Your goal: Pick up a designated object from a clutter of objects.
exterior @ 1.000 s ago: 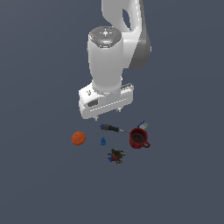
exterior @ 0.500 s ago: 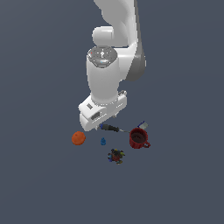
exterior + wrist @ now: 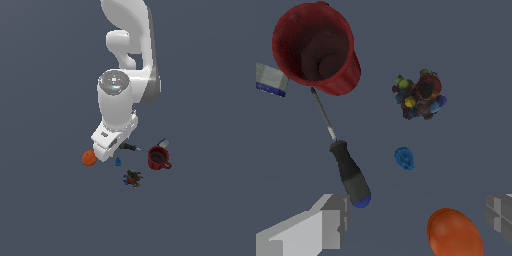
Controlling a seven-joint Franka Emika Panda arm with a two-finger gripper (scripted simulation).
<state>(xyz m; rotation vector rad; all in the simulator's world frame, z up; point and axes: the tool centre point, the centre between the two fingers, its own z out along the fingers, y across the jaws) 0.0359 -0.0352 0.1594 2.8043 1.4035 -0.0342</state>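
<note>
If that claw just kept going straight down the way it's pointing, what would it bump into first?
Probably bare floor. In the wrist view the open gripper frames a gap between the screwdriver handle and the orange ball, with the tiny blue piece just ahead. Depth is unclear; one finger might graze the ball.

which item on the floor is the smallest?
The blue drop-shaped piece, between the screwdriver and orange ball; far smaller than the red mug.
</note>
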